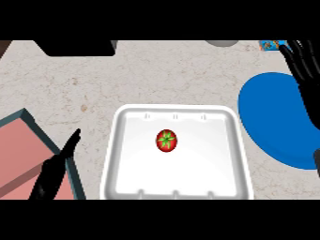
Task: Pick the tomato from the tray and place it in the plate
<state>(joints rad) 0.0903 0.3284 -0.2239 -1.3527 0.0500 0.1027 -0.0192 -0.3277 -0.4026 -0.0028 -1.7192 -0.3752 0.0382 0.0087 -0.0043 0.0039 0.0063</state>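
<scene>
Nothing done yet: the small red tomato (166, 140) lies mid white foam tray (121, 154); round blue plate (273, 112) at three o'clock; both hands, left (55, 173) and right (315, 79), with straight, empty fingers.

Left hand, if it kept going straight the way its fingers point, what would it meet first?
Probably bare counter: the left hand points up-view beside the pink box, left of the tray. Height is unclear.

**A kitchen counter, set for food**

A speckled, stone-look countertop (86, 89) marks this as a kitchen. At its centre lies a white tray (124, 154) holding a tomato (166, 140). Right of the tray rests a blue plate (273, 122); left of it, a pink, teal-edged box (13, 154). A dark object (79, 47) stands beyond the tray.
</scene>
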